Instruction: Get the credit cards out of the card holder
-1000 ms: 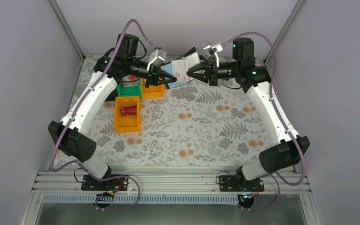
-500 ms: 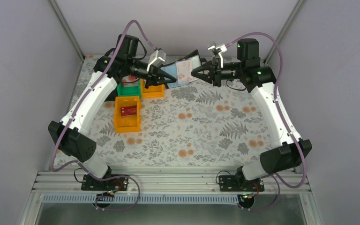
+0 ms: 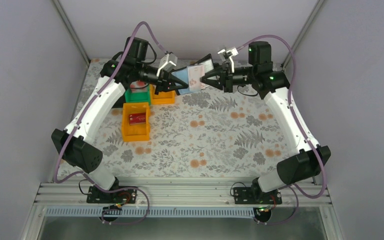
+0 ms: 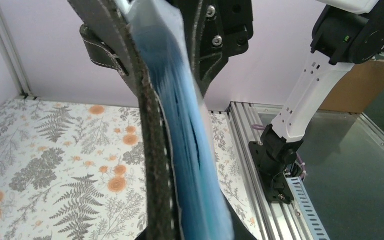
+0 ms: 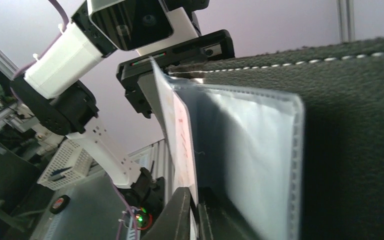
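Red print on the whitish card [image 3: 195, 76] is too blurry to read, sorry. The card holder [image 3: 182, 75] is up in the air over the far edge of the table [image 3: 220, 135], long side running left-right, pale-blue inside facing the near side. The left gripper [image 3: 176, 84] is clamped on its left end, and the right gripper [image 3: 204, 80] pinches the card's right edge.

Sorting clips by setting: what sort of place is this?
Probably a robotics lab test cell: white-and-black left arm and right arm bolted to an aluminium rail, plain grey enclosure walls, a floral-print cloth beneath them.
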You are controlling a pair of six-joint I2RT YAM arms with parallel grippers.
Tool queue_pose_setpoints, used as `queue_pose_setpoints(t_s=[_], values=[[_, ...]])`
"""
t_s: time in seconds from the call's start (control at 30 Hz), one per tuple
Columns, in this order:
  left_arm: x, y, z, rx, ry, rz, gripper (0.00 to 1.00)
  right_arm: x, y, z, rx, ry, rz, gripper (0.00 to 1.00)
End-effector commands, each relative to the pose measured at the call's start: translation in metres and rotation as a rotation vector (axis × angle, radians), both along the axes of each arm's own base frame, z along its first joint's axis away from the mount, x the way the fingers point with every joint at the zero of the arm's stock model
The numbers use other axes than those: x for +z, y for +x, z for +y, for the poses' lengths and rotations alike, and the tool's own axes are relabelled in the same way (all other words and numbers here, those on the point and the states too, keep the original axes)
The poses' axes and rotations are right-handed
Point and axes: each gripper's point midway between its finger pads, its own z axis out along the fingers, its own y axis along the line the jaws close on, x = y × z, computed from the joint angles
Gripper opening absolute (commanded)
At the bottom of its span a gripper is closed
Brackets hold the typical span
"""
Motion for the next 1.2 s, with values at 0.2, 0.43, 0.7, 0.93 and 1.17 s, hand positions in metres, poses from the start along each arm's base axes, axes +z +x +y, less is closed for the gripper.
queue_pose_setpoints(t_s=[0.2, 0.43, 0.7, 0.93, 1.17], values=[[0.003, -0.003, 0.004, -0.028, -0.042, 0.034, 0.02, -0.013, 0.014, -0.025, -0.162, -0.072, -0.054, 0.04], [-0.009, 0.005, 0.012, 0.011, -0.021, 0.059, 0.02, -0.023, 0.048, -0.088, -0.412, -0.086, 0.018, 0.04], [-0.128, 0.04, 0.012, 0.172, 0.257, 0.255, 0.02, 0.022, 0.032, -0.089, -0.366, -0.039, -0.059, 0.04], [-0.24, 0.009, -0.019, -0.006, 0.437, 0.403, 0.02, 0.021, 0.028, -0.079, -0.337, -0.036, -0.023, 0.04], [-0.3, 0.004, -0.029, -0.077, 0.432, 0.637, 0.24, -0.006, 0.027, -0.06, -0.312, -0.091, 0.06, 0.04]])
